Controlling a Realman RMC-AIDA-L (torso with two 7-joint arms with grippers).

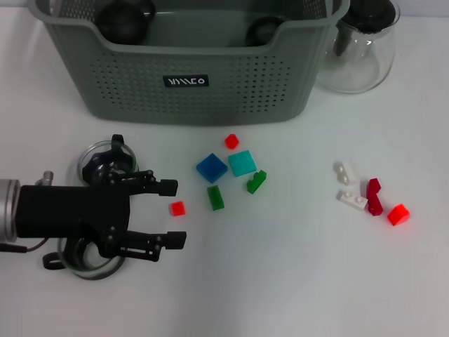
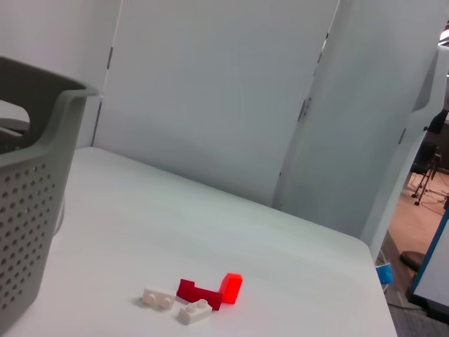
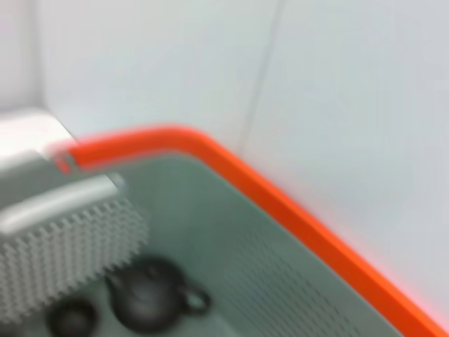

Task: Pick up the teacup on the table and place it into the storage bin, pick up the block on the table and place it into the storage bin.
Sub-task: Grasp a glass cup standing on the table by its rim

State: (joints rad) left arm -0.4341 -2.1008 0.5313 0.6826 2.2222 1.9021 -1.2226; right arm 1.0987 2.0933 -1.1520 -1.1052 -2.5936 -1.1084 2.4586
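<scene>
- Left gripper [image 1: 174, 214] reached in from the left edge of the head view, low over the white table [image 1: 280, 281], its two black fingers spread wide apart and holding nothing.
- A small red block [image 1: 177, 208] lay on the table in the gap between the fingertips, nearer the upper one; contact could not be told.
- Two clear glass teacups sat under and behind the gripper body: one [image 1: 105, 158] just past its far side, the other [image 1: 88, 263] beneath its near side. Both were partly covered by the arm.
- The storage bin [image 1: 189, 84] stood at the far side of the table, well apart from the gripper, with dark round items inside, one [image 1: 126, 17] at its left.
- A clear glass pitcher [image 1: 361, 49] stood just beside the bin's right end.
- Loose blocks between gripper and bin: blue [image 1: 211, 168], teal [image 1: 242, 163], two green [image 1: 215, 197], another small red [image 1: 231, 141].
- A second cluster lay to the right: white [image 2: 158, 299], dark red [image 2: 198, 293] and bright red [image 2: 231, 288] pieces.
- Right wrist view showed the inside of an orange-rimmed bin [image 3: 295, 210] with a dark teapot [image 3: 151, 302] on its floor; the right gripper's fingers could not be told.
</scene>
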